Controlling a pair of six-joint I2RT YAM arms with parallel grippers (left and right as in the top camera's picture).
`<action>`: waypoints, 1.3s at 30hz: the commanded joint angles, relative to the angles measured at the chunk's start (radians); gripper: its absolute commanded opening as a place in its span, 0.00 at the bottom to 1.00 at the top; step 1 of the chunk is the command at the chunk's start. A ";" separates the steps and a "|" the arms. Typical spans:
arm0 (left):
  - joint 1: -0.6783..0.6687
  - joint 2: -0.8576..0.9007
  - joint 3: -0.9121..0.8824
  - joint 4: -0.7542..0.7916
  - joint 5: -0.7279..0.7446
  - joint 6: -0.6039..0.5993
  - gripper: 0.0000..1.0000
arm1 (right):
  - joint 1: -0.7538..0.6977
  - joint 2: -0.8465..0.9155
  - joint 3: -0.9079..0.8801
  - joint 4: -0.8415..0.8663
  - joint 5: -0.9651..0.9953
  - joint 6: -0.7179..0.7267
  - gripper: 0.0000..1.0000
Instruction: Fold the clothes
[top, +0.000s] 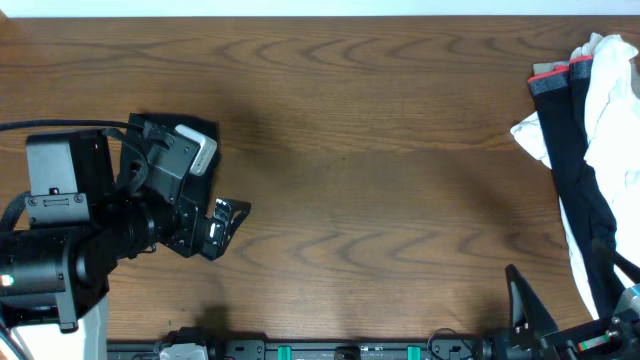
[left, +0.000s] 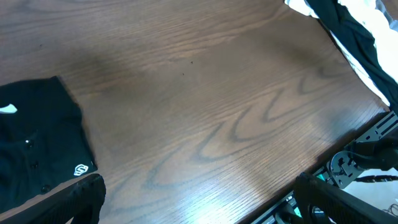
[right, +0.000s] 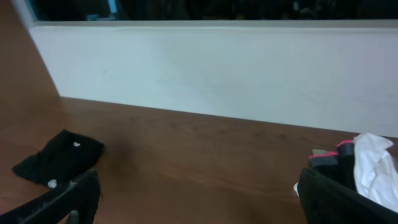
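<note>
Black T-shirt (left: 40, 137), white cloth (top: 612, 100) well apart

We see a brown wood-grain table (top: 380, 150). At its right edge lies a crumpled white cloth (top: 612, 110), with a long black garment (top: 572, 160) draped against it, touching. The garment's far end carries a grey-and-red band (top: 552, 75). A white wall (right: 217, 68) runs behind the table's far edge.

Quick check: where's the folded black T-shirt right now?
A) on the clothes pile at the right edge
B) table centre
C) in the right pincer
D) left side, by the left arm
D: the black T-shirt lies folded flat at the left, by the left arm, with no pincer holding it.
</note>
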 joint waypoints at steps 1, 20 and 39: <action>-0.005 0.005 0.011 -0.002 -0.009 0.013 0.98 | -0.010 -0.001 0.000 -0.024 -0.011 -0.013 0.99; -0.005 0.005 0.011 -0.002 -0.009 0.013 0.98 | -0.091 -0.103 -0.499 0.093 0.057 -0.045 0.99; -0.005 0.005 0.011 -0.001 -0.009 0.013 0.98 | -0.071 -0.385 -1.076 0.321 0.031 0.004 0.99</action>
